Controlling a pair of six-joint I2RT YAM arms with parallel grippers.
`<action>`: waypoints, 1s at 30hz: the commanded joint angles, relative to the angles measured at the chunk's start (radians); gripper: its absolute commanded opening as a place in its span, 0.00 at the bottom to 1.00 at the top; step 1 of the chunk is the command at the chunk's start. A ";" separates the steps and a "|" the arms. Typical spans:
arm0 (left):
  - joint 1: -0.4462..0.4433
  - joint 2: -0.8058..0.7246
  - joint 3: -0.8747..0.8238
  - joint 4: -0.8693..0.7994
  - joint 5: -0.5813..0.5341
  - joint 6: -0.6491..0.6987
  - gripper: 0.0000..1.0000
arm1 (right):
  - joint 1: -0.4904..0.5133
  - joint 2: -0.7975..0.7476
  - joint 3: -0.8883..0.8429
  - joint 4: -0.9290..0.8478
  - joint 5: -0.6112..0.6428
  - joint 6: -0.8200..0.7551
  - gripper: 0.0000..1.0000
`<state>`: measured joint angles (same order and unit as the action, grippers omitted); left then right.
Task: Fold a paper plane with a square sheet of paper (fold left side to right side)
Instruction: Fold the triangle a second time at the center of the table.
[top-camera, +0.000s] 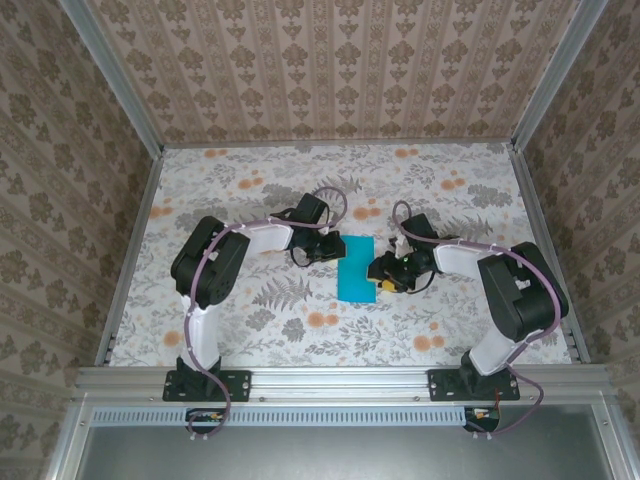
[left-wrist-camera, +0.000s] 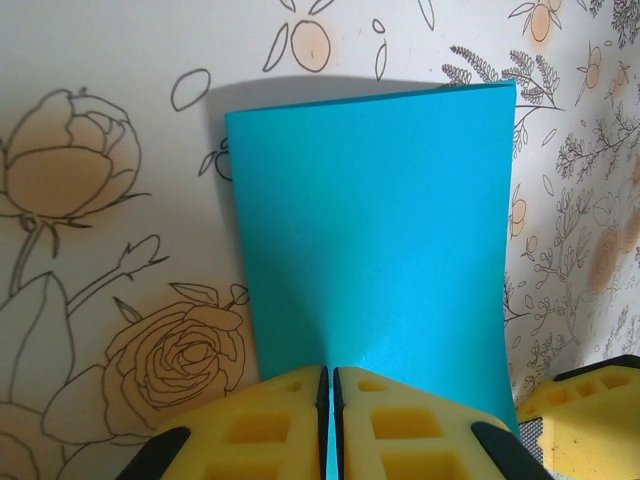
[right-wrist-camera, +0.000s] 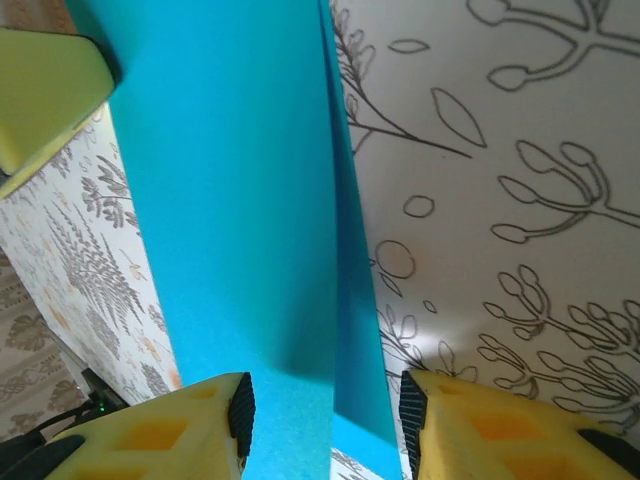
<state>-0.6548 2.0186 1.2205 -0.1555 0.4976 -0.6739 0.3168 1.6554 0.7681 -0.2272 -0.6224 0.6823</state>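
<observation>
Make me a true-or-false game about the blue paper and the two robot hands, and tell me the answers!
1. The turquoise sheet of paper is folded over into a narrow rectangle. True.
2. The left gripper is wide open. False: its yellow fingers are shut together, over the paper's face.
3. The right gripper has its fingers apart, with the paper between them. True.
4. The paper is already a pointed plane. False: it is only a rectangle lying between the two grippers.
5. The table is plain white. False: it is covered with flowers and leaves.
</observation>
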 joint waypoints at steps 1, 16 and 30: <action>-0.003 0.005 -0.009 0.002 -0.013 -0.010 0.13 | 0.010 0.019 0.001 0.045 -0.052 0.035 0.43; 0.002 -0.245 -0.109 0.043 -0.058 0.159 0.44 | 0.002 0.025 0.032 0.103 -0.052 0.102 0.29; -0.315 -0.526 -0.291 -0.088 -0.337 0.416 0.73 | -0.004 0.122 0.168 0.084 -0.056 0.125 0.26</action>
<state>-0.9295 1.4948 0.9417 -0.1787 0.2783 -0.3382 0.3187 1.7508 0.8967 -0.1341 -0.6632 0.7910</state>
